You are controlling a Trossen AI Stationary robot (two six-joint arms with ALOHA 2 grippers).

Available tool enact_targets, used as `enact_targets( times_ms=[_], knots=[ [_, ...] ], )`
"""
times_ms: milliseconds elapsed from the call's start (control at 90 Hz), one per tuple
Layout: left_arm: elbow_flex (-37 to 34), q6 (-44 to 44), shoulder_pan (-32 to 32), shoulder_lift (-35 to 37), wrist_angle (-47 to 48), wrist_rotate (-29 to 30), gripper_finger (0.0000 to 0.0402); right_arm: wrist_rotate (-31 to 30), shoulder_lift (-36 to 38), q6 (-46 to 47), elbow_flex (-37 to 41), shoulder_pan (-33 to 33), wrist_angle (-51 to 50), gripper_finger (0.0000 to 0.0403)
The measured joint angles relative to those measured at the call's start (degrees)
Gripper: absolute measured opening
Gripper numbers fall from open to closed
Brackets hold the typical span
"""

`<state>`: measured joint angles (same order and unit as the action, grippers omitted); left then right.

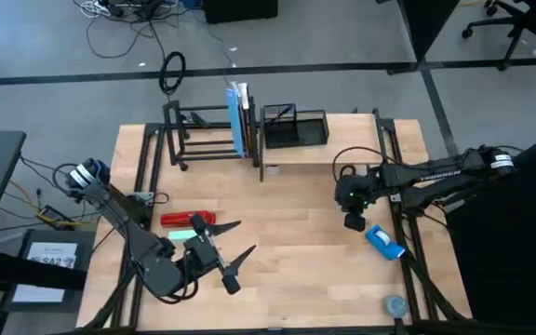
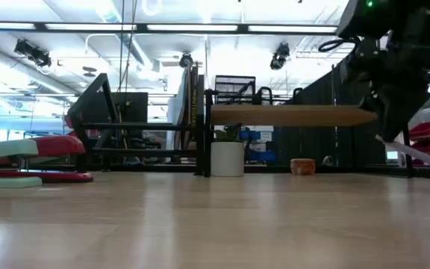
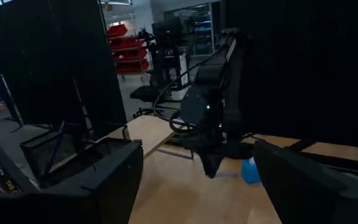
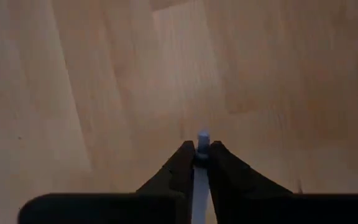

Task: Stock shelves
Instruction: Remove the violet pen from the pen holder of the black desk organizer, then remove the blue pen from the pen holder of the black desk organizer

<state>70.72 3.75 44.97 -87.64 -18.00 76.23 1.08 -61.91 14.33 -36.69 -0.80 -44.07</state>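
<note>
The black tube-frame rack (image 1: 203,138) stands at the far left, with blue and white books (image 1: 239,119) upright at its right end. Beside it is the wood-plank shelf (image 1: 319,152), carrying a black mesh tray (image 1: 294,126). My right gripper (image 1: 354,220) hangs over the table's right half, in front of the plank shelf, shut on a thin pale blue stick (image 4: 202,138). My left gripper (image 1: 247,236) is open near the front left and holds nothing. A red stapler (image 1: 186,220) and a green item (image 1: 184,235) lie beside it. My right gripper pinches the thin pale blue stick between its two fingertips (image 4: 182,163). The stick's end (image 4: 202,134) pokes out just past them. The fingers point down at the table top and lie along the stick. The stick's end hangs above the wood.
A blue and white object (image 1: 384,240) lies on the table just in front of my right gripper. A small grey roll (image 1: 396,305) sits at the front right. Bare wood (image 1: 296,261) spreads between the two arms.
</note>
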Motion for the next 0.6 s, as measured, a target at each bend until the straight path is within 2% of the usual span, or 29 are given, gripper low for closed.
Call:
enact_targets(
  times_ms=[189, 322, 467, 600],
  knots=[
    [0.00, 0.00, 0.02, 0.00, 0.00, 0.00, 0.0284, -1.26, 0.00, 0.52, -0.29, 0.00, -0.31, 0.0113],
    [0.00, 0.00, 0.02, 0.00, 0.07, 0.00, 0.0284, -0.97, 0.00, 0.68, -3.59, 0.00, 2.43, 0.0158],
    [0.00, 0.30, 0.02, 0.00, 0.46, 0.00, 0.0284, -1.05, 0.00, 1.55, -8.01, 0.04, 21.32, 0.0187],
    [0.00, 0.53, -0.44, 0.00, 1.30, 0.01, 0.0284, -5.93, -0.68, -0.60, -12.31, 4.28, 39.64, 0.0199]
  ],
)
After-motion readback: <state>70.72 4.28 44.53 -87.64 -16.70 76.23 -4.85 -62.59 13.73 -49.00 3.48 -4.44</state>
